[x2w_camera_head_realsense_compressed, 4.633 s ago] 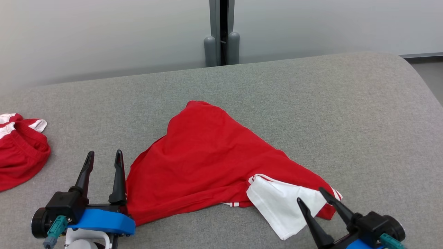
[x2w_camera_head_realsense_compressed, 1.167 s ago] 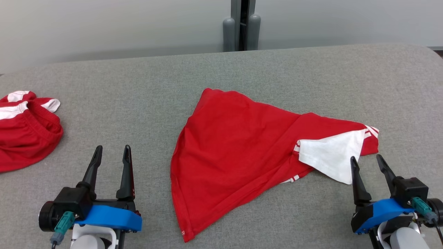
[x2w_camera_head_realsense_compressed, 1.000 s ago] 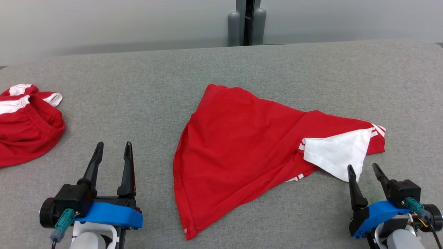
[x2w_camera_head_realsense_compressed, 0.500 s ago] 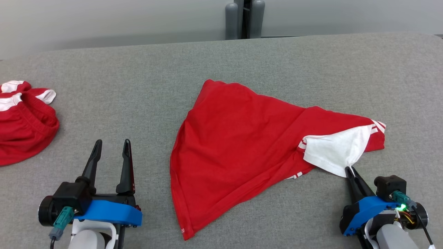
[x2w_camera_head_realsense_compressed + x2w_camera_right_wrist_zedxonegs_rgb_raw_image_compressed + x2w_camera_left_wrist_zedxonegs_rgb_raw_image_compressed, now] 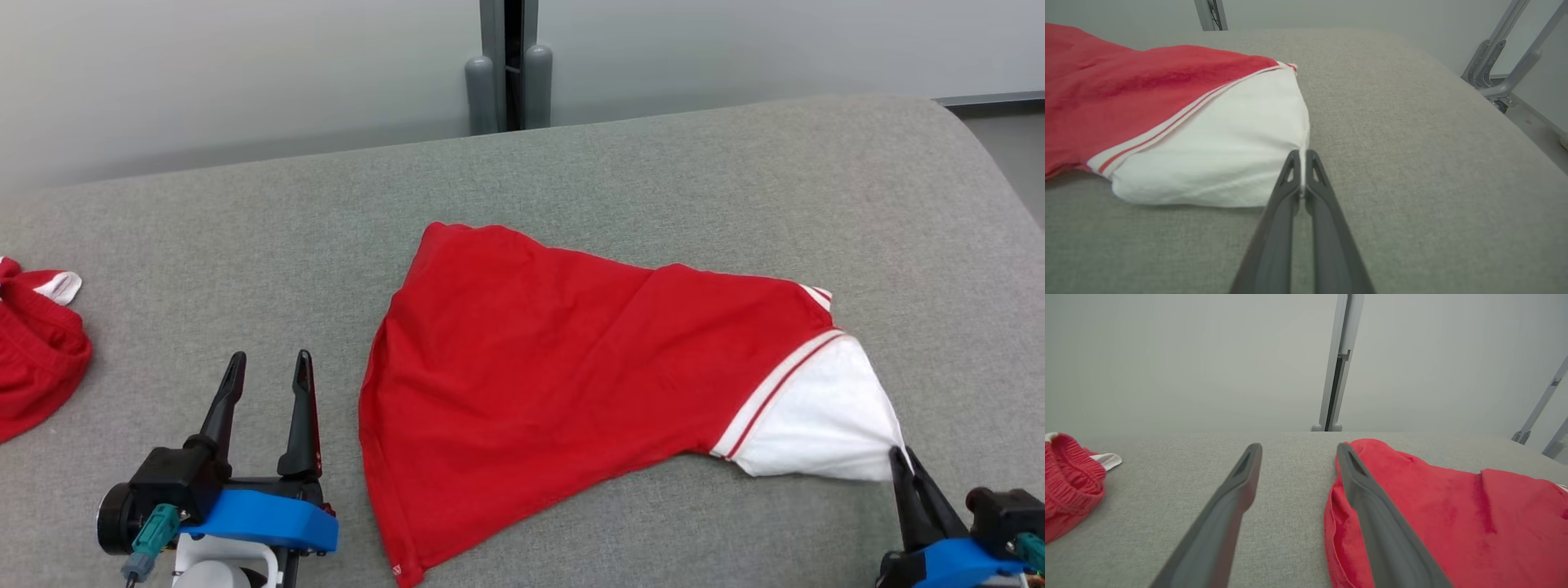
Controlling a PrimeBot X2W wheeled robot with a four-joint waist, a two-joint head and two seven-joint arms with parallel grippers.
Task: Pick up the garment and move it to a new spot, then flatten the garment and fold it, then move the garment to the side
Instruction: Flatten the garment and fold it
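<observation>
A red garment (image 5: 539, 359) with a white panel (image 5: 824, 416) and red-white striped trim lies spread on the grey padded surface (image 5: 735, 188). At the lower right my right gripper (image 5: 902, 454) is shut on the corner of the white panel, which is stretched toward it. The right wrist view shows the white cloth (image 5: 1216, 147) pinched between the closed fingers of the right gripper (image 5: 1301, 154). My left gripper (image 5: 269, 361) stands open at the lower left, just left of the garment's left edge, holding nothing. Its right finger (image 5: 1372, 510) overlaps the garment's edge (image 5: 1445, 522) in the left wrist view.
A second crumpled red and white cloth (image 5: 37, 351) lies at the far left edge. A grey post (image 5: 508, 69) rises behind the surface. The surface's right edge (image 5: 992, 180) curves down toward the floor; metal frame legs (image 5: 1506, 61) stand beyond it.
My right gripper shut on the white panel's corner and pulled it toward the lower right, unfolding the panel. The head camera also shifted. The left gripper stayed open and still.
</observation>
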